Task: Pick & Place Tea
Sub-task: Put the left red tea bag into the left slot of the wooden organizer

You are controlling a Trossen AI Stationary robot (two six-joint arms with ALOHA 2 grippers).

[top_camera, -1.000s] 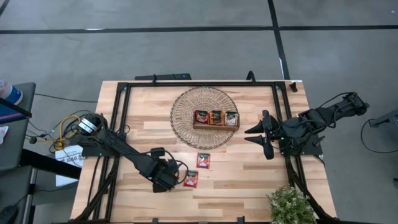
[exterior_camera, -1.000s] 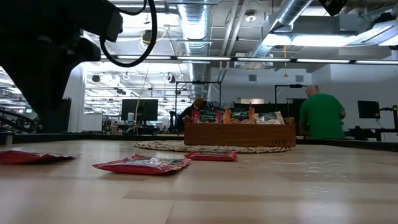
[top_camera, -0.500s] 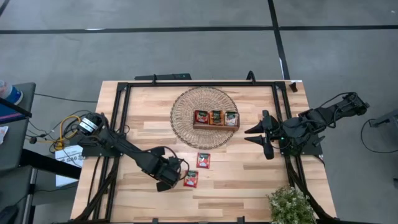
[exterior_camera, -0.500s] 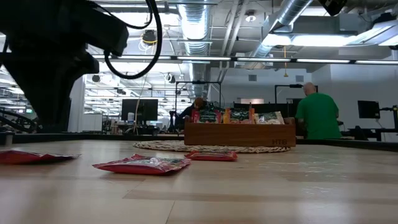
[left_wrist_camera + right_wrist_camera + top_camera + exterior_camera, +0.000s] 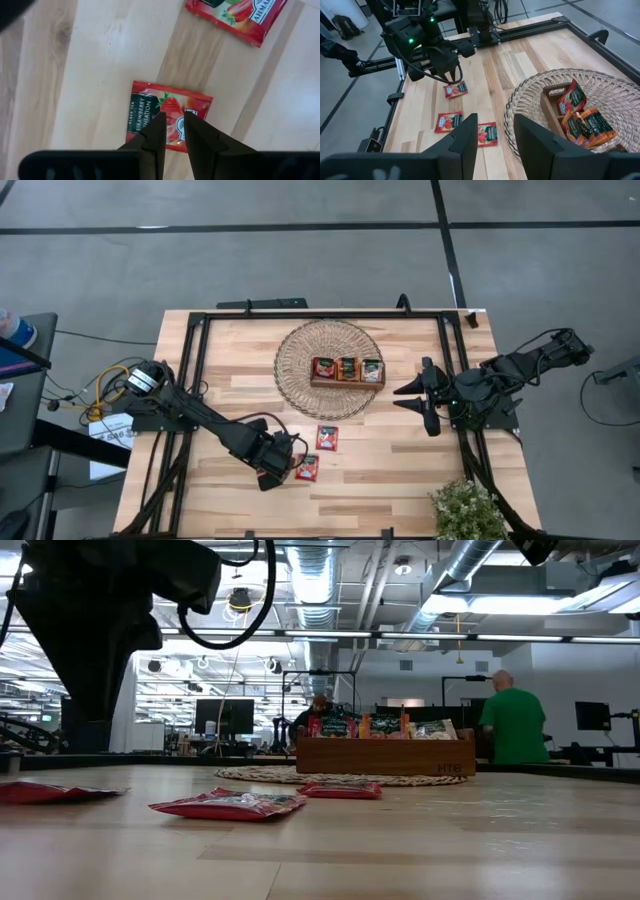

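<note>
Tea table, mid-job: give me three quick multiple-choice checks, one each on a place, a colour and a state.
1. Where does the wooden tray stand?
A. on bare table
B. on the round woven mat
C. beside the plant

2. What colour is the sachet under the left gripper?
A. red
B. blue
C. white

3. How is the right gripper?
A. shut on a sachet
B. open and empty
C. inside the tray

Key:
1 B: the wooden tray sits within the woven mat.
2 A: the sachet below the left gripper is red.
3 B: the right gripper shows parted fingers with nothing between them.
</note>
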